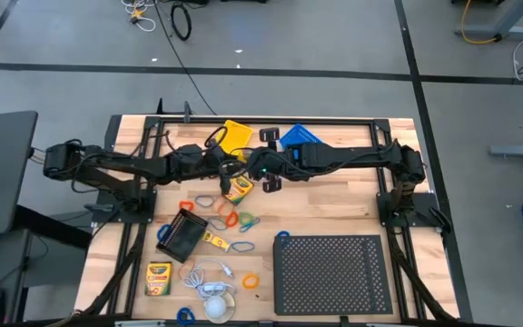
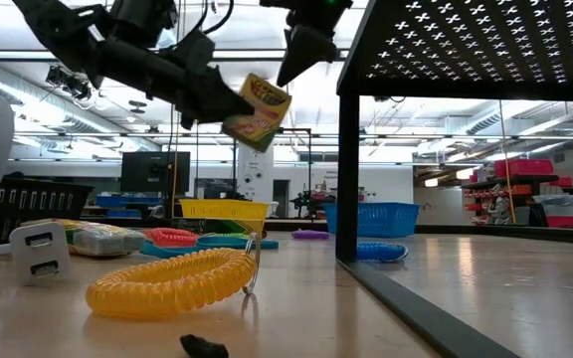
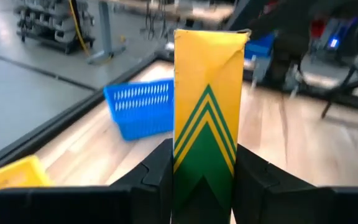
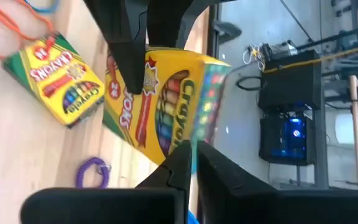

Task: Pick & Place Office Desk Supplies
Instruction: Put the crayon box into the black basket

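Note:
My left gripper [image 3: 205,177] is over the table's middle, shut on a yellow-and-green crayon box [image 2: 258,109] held well above the table. My right gripper [image 4: 194,163] is shut and points down right beside that box [image 4: 160,102], its tips near one of the box's edges. A second crayon box [image 4: 55,78] lies flat on the table below, and a third [image 1: 158,278] lies near the left front. Coloured loops [image 1: 227,218] are scattered on the wood, and a yellow coil [image 2: 172,281] lies near the low camera. My left gripper pinches the crayon box between its two fingers [image 3: 157,177], one on each broad face, with the narrow chevron side [image 3: 207,124] facing the wrist camera. The box is lifted clear and sits tilted in the low view. My right gripper's shut tips are at the box's edge [image 4: 188,142]; whether they touch it I cannot tell.
A large black perforated tray [image 1: 330,272] stands on legs at the right front. A yellow basket [image 1: 235,136] and a blue basket [image 1: 299,136] sit at the far edge. A black mesh holder [image 1: 182,234] and a white object with a cord [image 1: 216,304] lie at the left front.

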### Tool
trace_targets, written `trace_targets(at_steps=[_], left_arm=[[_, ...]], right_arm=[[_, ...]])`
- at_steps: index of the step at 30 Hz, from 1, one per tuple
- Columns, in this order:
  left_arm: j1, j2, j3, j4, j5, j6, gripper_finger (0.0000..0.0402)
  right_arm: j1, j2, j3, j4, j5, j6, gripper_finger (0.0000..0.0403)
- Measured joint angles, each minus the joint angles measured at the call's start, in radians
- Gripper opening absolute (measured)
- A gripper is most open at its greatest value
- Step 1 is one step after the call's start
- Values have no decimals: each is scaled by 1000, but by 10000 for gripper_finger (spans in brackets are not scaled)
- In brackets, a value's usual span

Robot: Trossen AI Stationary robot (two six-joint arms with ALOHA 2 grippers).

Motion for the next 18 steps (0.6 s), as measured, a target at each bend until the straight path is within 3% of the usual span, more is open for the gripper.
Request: trace_targets(at_steps=[11,14,18], left_arm=[[-209,-311,0,-477,-218,-24,113],[-300,-388,0,-630,-283,-88,113],[-446,-474,-13,-806,-406,-217,113]], right_arm=[[55,0,1,22,-71,-38,140],[62,0,1,23,-141,-23,166],[53,0,0,35,-311,6,185]])
